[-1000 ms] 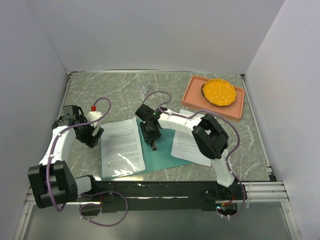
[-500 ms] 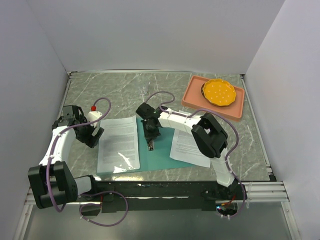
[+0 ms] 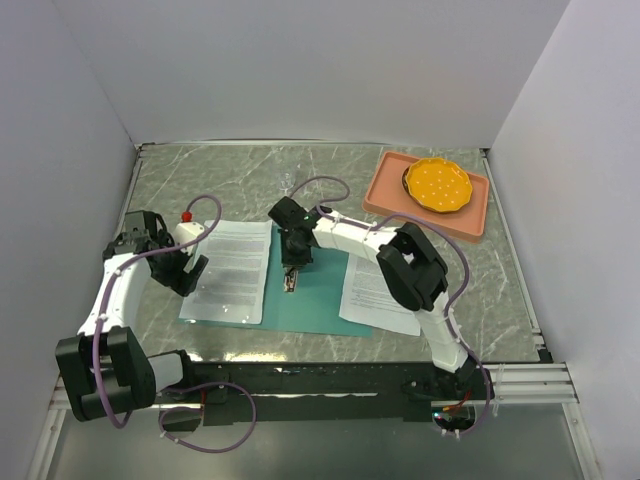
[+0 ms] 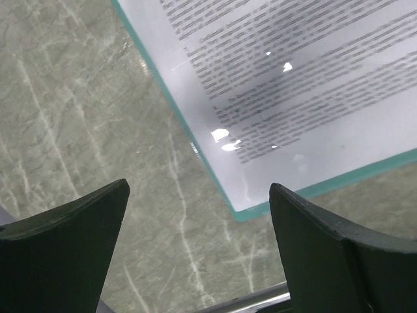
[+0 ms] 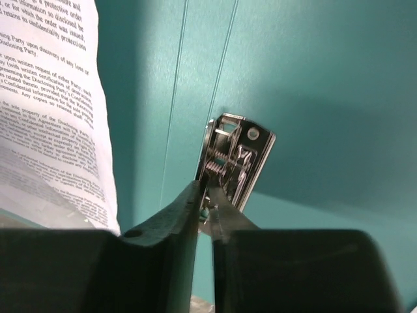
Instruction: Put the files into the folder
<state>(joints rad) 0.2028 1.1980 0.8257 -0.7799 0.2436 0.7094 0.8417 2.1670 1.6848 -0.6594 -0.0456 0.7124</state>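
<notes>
The teal folder point(image 3: 315, 300) lies open on the table. One file point(image 3: 232, 270) lies on its left half; in the left wrist view the file point(image 4: 293, 85) shows glare as if under a clear pocket, with the folder's corner point(image 4: 242, 213) beyond it. The second file point(image 3: 372, 292) lies at the folder's right edge, partly under the right arm. My right gripper point(image 3: 290, 280) is at the spine, shut on the metal clip point(image 5: 238, 160); its tips point(image 5: 207, 190) pinch the clip's lever. My left gripper point(image 3: 186, 272) is open and empty over bare table point(image 4: 199, 189) by the folder's left corner.
A salmon-pink tray point(image 3: 381, 195) with an orange plate point(image 3: 437, 185) stands at the back right. A small clear object point(image 3: 287, 181) sits behind the folder. White walls close in on the left, back and right. The table's metal front edge point(image 4: 260, 301) is close to my left gripper.
The folder with the left file has slid left and turned square to the table. My right gripper, on the clip, has moved left and farther back. The left arm has barely moved.
</notes>
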